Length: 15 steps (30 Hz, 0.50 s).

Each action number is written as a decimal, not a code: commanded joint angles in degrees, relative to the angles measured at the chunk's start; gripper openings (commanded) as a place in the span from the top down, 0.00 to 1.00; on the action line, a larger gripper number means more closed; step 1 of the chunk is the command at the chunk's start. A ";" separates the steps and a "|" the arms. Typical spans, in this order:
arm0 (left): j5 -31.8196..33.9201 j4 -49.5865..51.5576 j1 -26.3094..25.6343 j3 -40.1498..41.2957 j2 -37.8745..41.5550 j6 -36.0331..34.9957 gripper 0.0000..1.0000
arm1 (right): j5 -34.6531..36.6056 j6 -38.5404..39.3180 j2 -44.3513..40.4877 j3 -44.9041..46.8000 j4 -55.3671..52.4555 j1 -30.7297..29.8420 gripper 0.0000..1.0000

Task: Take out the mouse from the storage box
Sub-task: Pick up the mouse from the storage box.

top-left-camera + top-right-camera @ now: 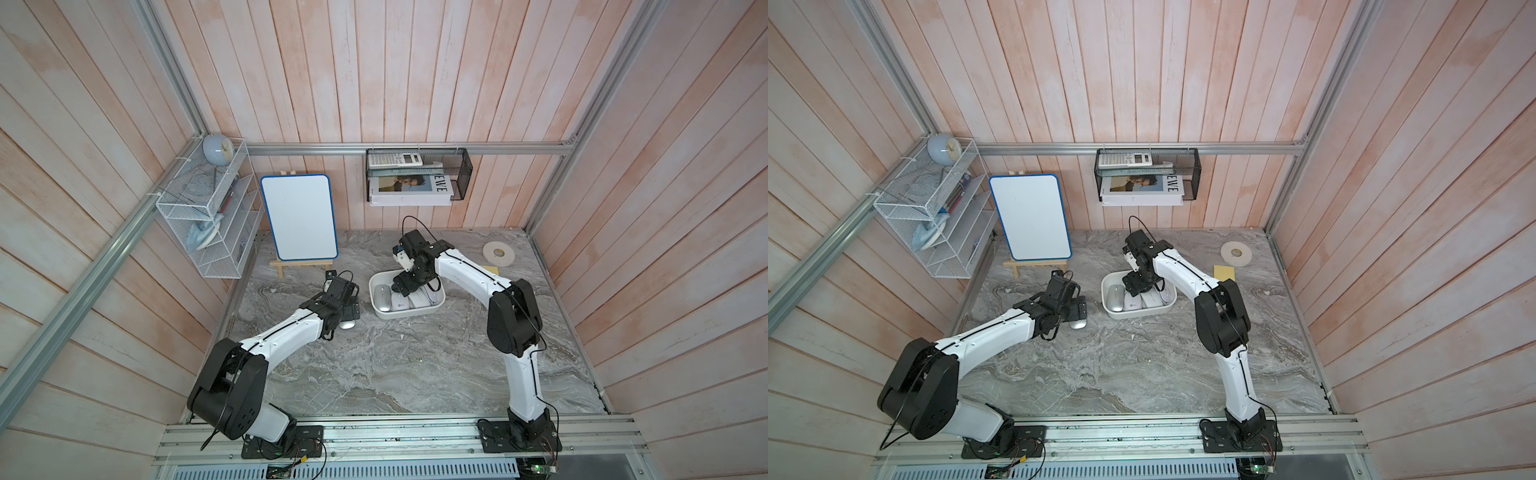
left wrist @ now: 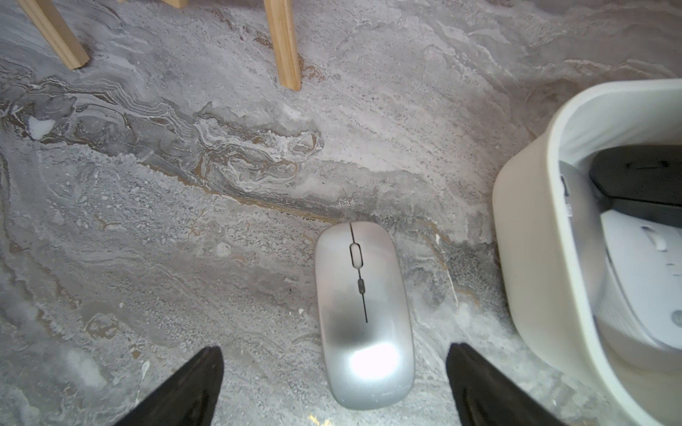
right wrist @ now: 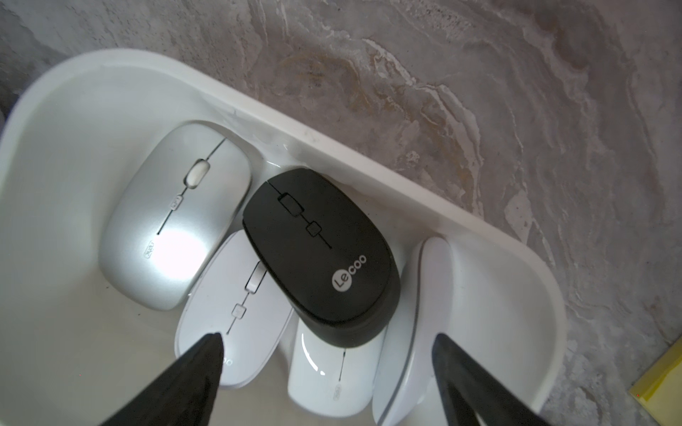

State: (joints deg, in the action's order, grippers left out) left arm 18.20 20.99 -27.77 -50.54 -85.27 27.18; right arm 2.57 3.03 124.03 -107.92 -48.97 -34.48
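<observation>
**Table**: grey marbled top, walled by pink planks.

**Storage box**: shallow white tub with rounded corners. It stands on the table towards the back, near the middle, between the two arms. Its rim and its outer wall show in the wrist views.

**Contents of the box, five mice:**
- second silver mouse, lying flat
- black mouse, marked "Lecoo", lying on top of the white ones
- white mouse, partly under the black one
- glossy white mouse, also partly under the black one
- tilted white mouse, on its edge against the box wall

**Silver mouse**: outside the box, flat on the table just beside the box's left wall. It shows in both top views, half hidden under the left arm.

**Left claw**: spread wide. One finger stands on each side of the silver mouse's rear end, and neither touches it.

**Right claw**: spread, pointing down into the box. Its fingers straddle the rear of the black mouse and pinch nothing.

**Other items:**
- whiteboard on a wooden easel
- white wire rack with a clock
- black mesh basket holding a calculator and a book
- tape roll
- yellow pad
</observation>
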 commanded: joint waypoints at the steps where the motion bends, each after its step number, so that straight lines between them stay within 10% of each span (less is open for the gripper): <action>1: -0.53 -1.12 -0.18 0.65 1.32 -0.44 0.00 | 0.45 2.36 3.25 -4.05 -4.10 -0.52 0.08; 15: 0.05 -1.18 -0.18 0.44 0.14 -0.68 0.00 | 0.36 2.81 11.66 -13.19 -7.81 -1.12 0.13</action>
State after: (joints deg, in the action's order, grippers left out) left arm 18.06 20.95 -27.77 -50.54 -85.27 27.16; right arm 2.74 5.63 134.23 -119.63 -54.26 -34.85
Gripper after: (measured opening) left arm 0.997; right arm 0.872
